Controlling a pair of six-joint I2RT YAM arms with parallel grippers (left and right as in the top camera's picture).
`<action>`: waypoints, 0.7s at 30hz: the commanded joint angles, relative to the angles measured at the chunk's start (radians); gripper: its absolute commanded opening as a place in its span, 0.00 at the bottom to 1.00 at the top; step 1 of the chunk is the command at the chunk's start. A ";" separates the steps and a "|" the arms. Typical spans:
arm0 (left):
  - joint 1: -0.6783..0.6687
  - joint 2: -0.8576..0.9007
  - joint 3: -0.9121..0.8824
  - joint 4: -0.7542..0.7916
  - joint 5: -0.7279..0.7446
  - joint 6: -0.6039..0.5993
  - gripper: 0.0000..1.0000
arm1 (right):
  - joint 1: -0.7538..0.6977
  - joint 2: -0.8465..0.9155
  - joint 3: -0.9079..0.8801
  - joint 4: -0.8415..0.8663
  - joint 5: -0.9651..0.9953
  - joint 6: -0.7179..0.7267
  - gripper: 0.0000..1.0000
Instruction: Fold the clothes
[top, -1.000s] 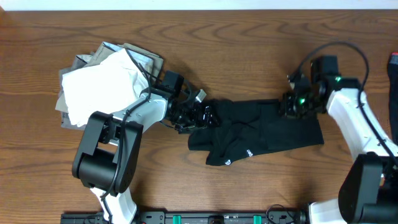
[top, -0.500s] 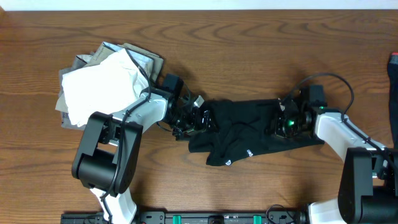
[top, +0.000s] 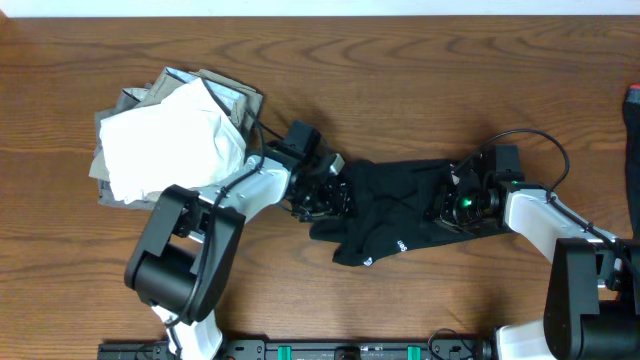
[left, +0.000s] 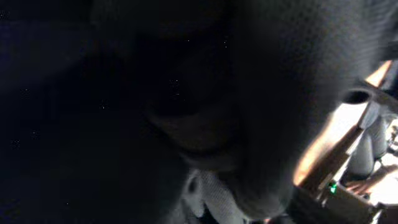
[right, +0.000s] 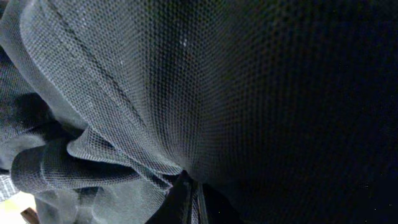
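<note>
The brown wooden table (top: 400, 80) has wavy grain lines. Near its left edge sits a lumpy pile of white and grey clothes (top: 165, 140). The black T-shirt (top: 400, 215) lies crumpled in the middle, closer to the front edge. The right gripper (top: 447, 200) is pinched tight on the shirt's soft mesh cloth. The left gripper (top: 325, 195) pokes into the shirt's left end. Dark cloth hides its fingers, and it is still partly open. A tiny white mark (top: 398, 244) shows on the hem.
</note>
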 joint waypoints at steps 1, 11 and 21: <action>-0.012 0.040 -0.021 -0.002 -0.124 -0.039 0.32 | 0.005 0.052 -0.032 0.003 0.108 0.018 0.06; 0.059 -0.037 -0.018 -0.144 -0.126 -0.011 0.06 | -0.021 0.029 -0.001 -0.001 0.073 0.002 0.01; 0.201 -0.237 0.109 -0.396 -0.252 0.110 0.06 | -0.077 -0.200 0.160 -0.074 -0.019 0.003 0.08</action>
